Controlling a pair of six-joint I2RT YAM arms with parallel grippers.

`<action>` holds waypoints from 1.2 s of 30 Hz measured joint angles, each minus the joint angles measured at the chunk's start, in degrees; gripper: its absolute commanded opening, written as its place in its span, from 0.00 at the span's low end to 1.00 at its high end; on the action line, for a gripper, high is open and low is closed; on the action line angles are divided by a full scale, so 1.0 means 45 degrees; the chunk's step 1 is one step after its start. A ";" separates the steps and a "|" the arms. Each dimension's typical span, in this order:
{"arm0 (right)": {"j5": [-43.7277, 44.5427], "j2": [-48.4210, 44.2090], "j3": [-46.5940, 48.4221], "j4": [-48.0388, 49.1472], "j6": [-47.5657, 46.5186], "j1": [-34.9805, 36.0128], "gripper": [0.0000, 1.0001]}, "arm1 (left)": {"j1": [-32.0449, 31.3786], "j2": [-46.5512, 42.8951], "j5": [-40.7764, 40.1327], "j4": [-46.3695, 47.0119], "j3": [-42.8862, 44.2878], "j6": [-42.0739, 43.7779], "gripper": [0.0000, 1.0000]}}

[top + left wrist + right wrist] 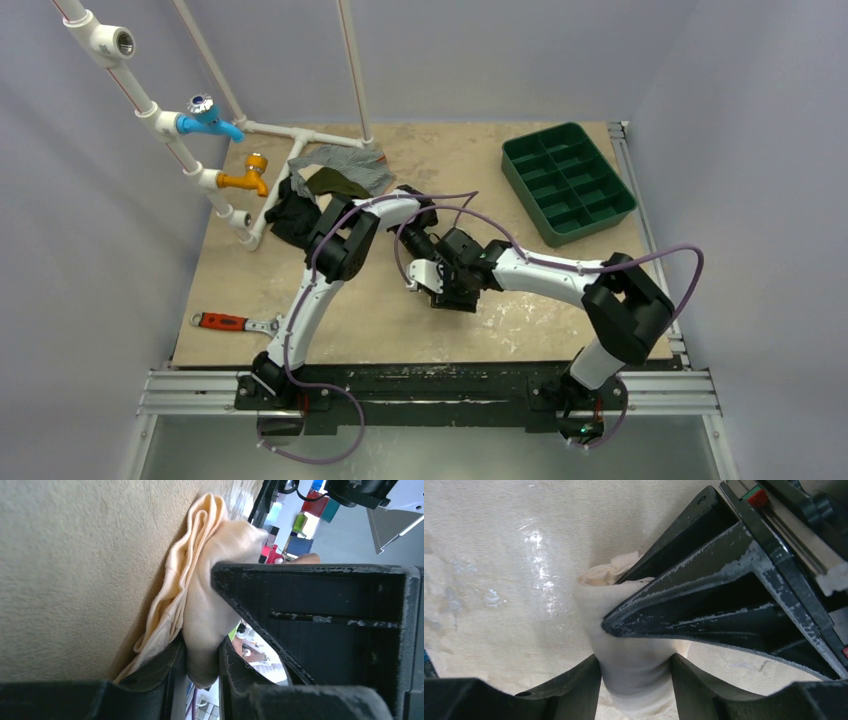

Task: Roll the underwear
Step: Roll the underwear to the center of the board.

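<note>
The underwear [210, 580] is a pale peach cloth, bunched into a thick folded wad on the tan table. My left gripper [201, 650] is shut on one end of it. My right gripper [634, 662] is closing on the underwear [624, 625] from the other side, with a left finger [724, 595] crossing just above it. In the top view the two grippers meet at the table's middle, left gripper [428, 268] and right gripper [452, 290], and they hide the cloth.
A green compartment tray [567, 182] sits at the back right. A grey striped garment [350, 160], an olive-green garment [335, 183] and a dark one [293, 220] lie at the back left by a white pipe frame [250, 215] with taps. A red-handled wrench [235, 322] lies front left.
</note>
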 measured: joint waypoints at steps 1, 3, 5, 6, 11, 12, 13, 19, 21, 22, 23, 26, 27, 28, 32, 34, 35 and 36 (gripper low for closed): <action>0.0097 0.0126 0.0000 0.0112 -0.0019 0.0024 0.50 | 0.0005 0.0010 0.0010 -0.0015 0.0005 0.0005 0.00; 0.0194 0.0330 0.0000 0.0282 -0.0049 0.0073 0.48 | 0.0019 0.0034 0.0039 -0.0049 0.0015 0.0015 0.00; 0.0238 0.0495 0.0000 0.0413 -0.0078 0.0083 0.46 | 0.0029 0.0058 0.0058 -0.0078 0.0019 0.0015 0.00; 0.0253 0.0549 0.0000 0.0457 -0.0097 0.0092 0.44 | 0.0034 0.0068 0.0068 -0.0083 0.0024 0.0015 0.00; 0.0248 0.0661 0.0000 0.0529 -0.0204 0.0102 0.31 | 0.0063 0.0073 0.0078 -0.0107 0.0034 0.0024 0.00; 0.0219 0.0685 0.0000 0.0539 -0.0238 0.0102 0.27 | 0.0083 0.0092 0.0073 -0.0131 0.0049 0.0044 0.00; 0.0194 0.0724 0.0024 0.0534 -0.0253 0.0102 0.23 | 0.0083 0.0102 0.0092 -0.0146 0.0053 0.0053 0.00; -0.0063 0.0981 0.0340 0.0160 -0.0355 0.0087 0.00 | 0.0131 0.0141 0.0151 -0.0199 0.0073 0.0063 0.15; -0.0214 0.1098 0.0491 0.0010 -0.0393 0.0063 0.00 | 0.0185 0.0141 0.0136 -0.0238 0.0073 0.0063 0.21; -0.0287 0.1161 0.0583 -0.0087 -0.0403 0.0053 0.00 | 0.0194 0.0141 0.0136 -0.0262 0.0068 0.0063 0.24; -0.0364 0.1229 0.0680 -0.0185 -0.0408 0.0029 0.00 | 0.0228 0.0141 0.0131 -0.0282 0.0068 0.0058 0.27; -0.0699 0.1389 0.0908 -0.0413 -0.0427 -0.0097 0.00 | 0.0325 0.0112 0.0112 -0.0306 0.0029 0.0078 0.39; -0.0821 0.1443 0.0976 -0.0461 -0.0432 -0.0136 0.00 | 0.0355 0.0044 0.0078 -0.0301 0.0005 0.0107 0.41; -0.0923 0.1472 0.1020 -0.0486 -0.0427 -0.0170 0.00 | 0.0384 -0.0053 -0.0015 -0.0301 -0.0034 0.0092 0.42; -0.1418 0.1583 0.1141 -0.0515 -0.0384 -0.0277 0.00 | 0.0573 -0.0369 -0.0364 -0.0311 -0.0185 0.0053 0.46; -0.1574 0.1637 0.1151 -0.0515 -0.0374 -0.0301 0.00 | 0.0699 -0.0515 -0.0568 -0.0316 -0.0209 0.0053 0.47; -0.1632 0.1656 0.1151 -0.0515 -0.0350 -0.0311 0.00 | 0.0763 -0.0583 -0.0680 -0.0311 -0.0209 0.0063 0.48; -0.1700 0.1666 0.1146 -0.0515 -0.0345 -0.0321 0.00 | 0.0850 -0.0670 -0.0835 -0.0296 -0.0209 0.0068 0.48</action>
